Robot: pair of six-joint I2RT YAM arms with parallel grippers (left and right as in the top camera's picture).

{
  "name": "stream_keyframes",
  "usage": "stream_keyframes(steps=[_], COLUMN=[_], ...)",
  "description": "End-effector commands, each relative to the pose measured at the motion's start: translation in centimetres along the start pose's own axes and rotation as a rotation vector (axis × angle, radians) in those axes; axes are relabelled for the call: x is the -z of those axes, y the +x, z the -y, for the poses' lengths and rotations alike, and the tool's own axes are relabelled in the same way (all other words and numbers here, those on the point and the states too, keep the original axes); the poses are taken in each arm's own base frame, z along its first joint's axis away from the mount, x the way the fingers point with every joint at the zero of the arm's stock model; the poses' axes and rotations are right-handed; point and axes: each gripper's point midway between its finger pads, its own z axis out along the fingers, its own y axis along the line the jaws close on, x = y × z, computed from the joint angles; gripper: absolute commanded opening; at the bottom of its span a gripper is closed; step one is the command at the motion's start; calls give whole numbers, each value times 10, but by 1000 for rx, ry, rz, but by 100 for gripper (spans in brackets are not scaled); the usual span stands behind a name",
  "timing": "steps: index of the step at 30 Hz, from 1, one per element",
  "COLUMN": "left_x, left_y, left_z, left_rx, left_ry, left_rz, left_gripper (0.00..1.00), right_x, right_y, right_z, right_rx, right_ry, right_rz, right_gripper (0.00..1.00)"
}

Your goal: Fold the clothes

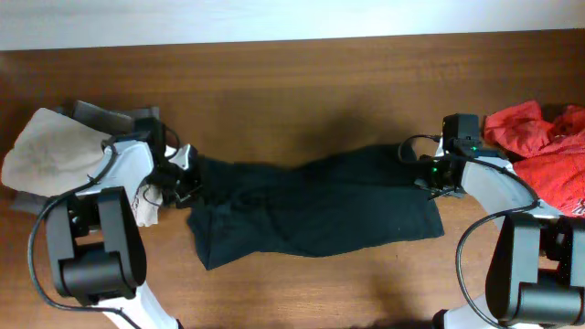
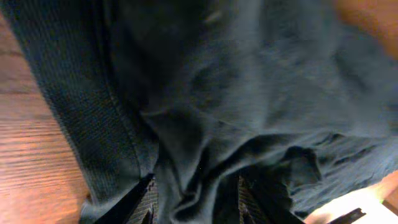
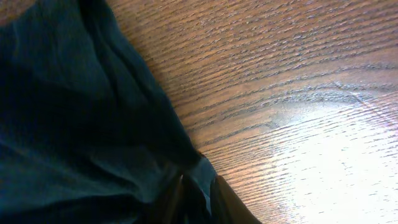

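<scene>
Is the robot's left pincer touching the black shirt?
Touching. In the left wrist view, the black shirt bunches up between the left pincer fingers and lies right against them.

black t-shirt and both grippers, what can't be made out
Overhead: the black T-shirt hides sleeves and collar in dark folds.
Left wrist: the left gripper is cut by the bottom edge, cloth between fingers; grip unclear.
Right wrist: the right gripper is dark against cloth, cut off; grip unclear.
Overhead: the red garment runs off the right edge.
</scene>
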Motion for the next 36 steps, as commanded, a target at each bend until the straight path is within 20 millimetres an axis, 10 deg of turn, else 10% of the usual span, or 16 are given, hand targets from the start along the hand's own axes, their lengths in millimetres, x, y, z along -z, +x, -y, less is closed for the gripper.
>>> stream_keyframes(steps=[1, 8, 13, 20, 29, 36], left_x=[27, 36, 37, 68, 140, 135], left_y=[-15, -24, -23, -25, -17, 5], left_z=[9, 2, 2, 14, 34, 49], left_rx=[-74, -95, -104, -186, -269, -313], left_ry=[-9, -75, -75, -94, -217, -214], left_rz=[99, 155, 149, 245, 485, 433], left_gripper=[42, 43, 43, 43, 48, 57], right_x=[7, 9, 11, 21, 28, 29], right_y=[-5, -1, -3, 0, 7, 17], right_z=[4, -16, 10, 37, 16, 13], right_rx=[-16, -54, -159, -276, -151, -165], right_ry=[15, -150, -160, -300, -426, -419], right_rz=[28, -11, -25, -59, -74, -121], right_gripper=[13, 13, 59, 71, 86, 84])
